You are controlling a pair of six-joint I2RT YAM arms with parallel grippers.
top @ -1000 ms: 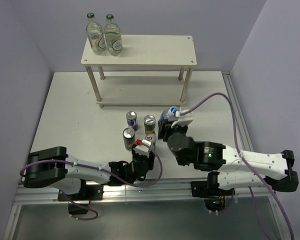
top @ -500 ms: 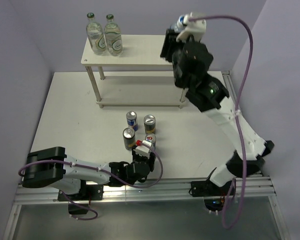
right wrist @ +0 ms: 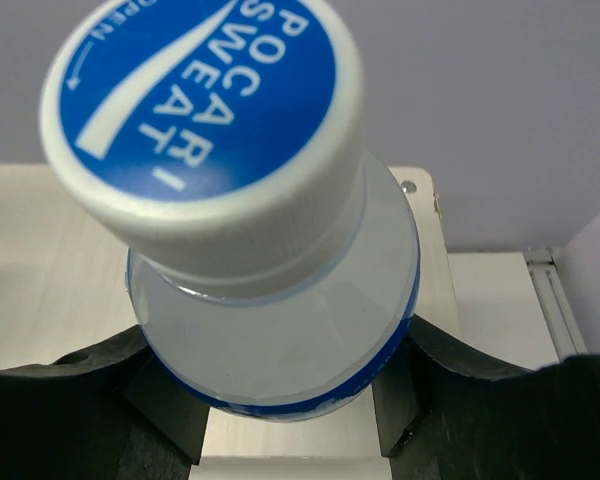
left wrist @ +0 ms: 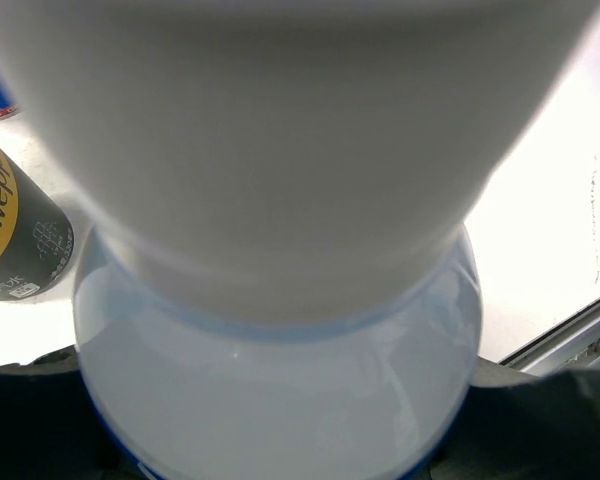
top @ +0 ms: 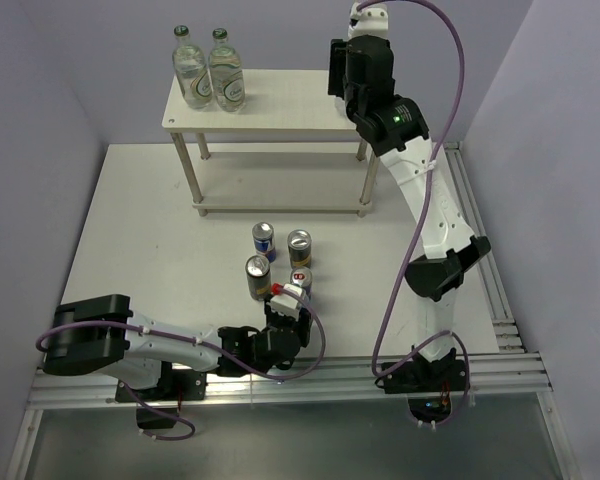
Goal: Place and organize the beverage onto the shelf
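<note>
My right gripper point(top: 338, 78) is shut on a clear water bottle point(right wrist: 280, 300) with a blue label and a white-and-blue cap point(right wrist: 195, 130). It holds the bottle upright over the right end of the cream shelf's top board point(top: 290, 100), which shows under the bottle in the right wrist view point(right wrist: 40, 270). My left gripper point(top: 283, 318) is low at the table's front and is shut on a second water bottle point(left wrist: 280, 380). Close by stand the cans: blue-silver-red point(top: 264, 240), dark-gold point(top: 299, 244), dark-gold point(top: 257, 276) and one point(top: 300, 279) right by the left gripper.
Two glass bottles with green caps point(top: 191, 70) point(top: 226, 72) stand on the shelf's left end. A dark can with yellow lettering point(left wrist: 15, 235) is just left of the left-held bottle. Purple walls close in behind the shelf. A metal rail point(top: 480, 230) runs along the table's right edge.
My right arm has lifted its bottle from the table near the cans up and back to above the shelf's right end. The left arm and its bottle have stayed put.
</note>
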